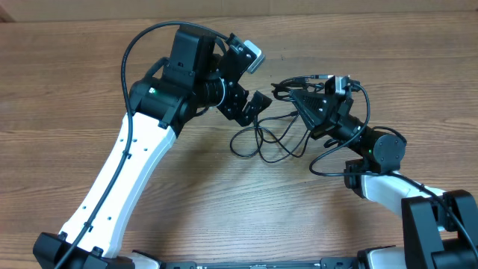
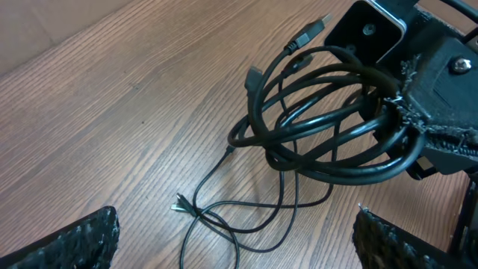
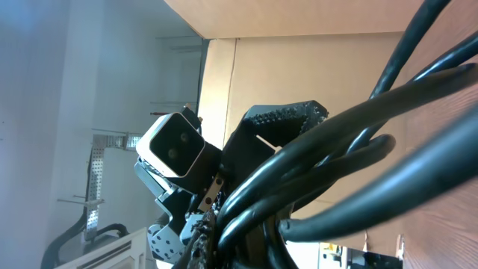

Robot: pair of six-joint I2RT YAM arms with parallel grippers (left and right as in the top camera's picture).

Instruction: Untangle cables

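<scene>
The cables are thin black cords. One coiled bunch (image 2: 321, 123) hangs lifted off the table, and my right gripper (image 2: 407, 112) is shut on it at its right side. From the bunch, thin strands trail down in loose loops (image 2: 239, 220) on the wood, ending in a small plug (image 2: 181, 207). Overhead, the bunch (image 1: 286, 88) sits at the right gripper (image 1: 297, 96) and the loops (image 1: 269, 140) lie below it. My left gripper (image 1: 251, 107) is open just left of the bunch; its fingers (image 2: 71, 243) stand wide apart above the loops. The right wrist view is partly covered by the cables (image 3: 336, 142).
The wooden table (image 1: 149, 179) stretches to the left and front of the cables. The left arm's white link (image 1: 119, 179) runs diagonally from the front left. The right arm's base (image 1: 418, 202) is at the front right. The left wrist camera (image 3: 175, 146) faces the right gripper.
</scene>
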